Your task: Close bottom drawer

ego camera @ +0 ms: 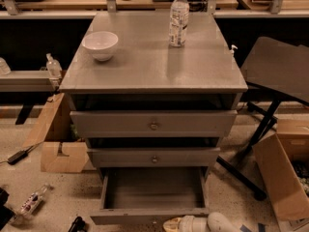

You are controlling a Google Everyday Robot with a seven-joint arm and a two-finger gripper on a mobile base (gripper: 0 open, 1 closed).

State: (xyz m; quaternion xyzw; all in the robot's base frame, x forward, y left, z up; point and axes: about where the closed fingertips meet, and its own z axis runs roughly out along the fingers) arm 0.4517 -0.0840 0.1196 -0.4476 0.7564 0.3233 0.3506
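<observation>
The grey cabinet point(154, 76) has three drawers. The bottom drawer point(152, 192) is the narrowest and is pulled far out, so its empty inside shows. Its front panel point(125, 217) runs along the lower edge of the camera view; its knob is not clearly visible. The middle drawer point(154, 157) and the top drawer point(153, 123) each stand slightly out, with round knobs. My gripper point(179, 224), a whitish part of the arm, shows at the bottom edge, right in front of the bottom drawer's front panel.
A white bowl point(100, 44) and a plastic water bottle point(178, 17) stand on the cabinet top. Cardboard boxes lie on the floor at left point(58, 144) and right point(282, 178). A black folding stand point(277, 81) is at the right. Bottles and a cable lie on the floor at left.
</observation>
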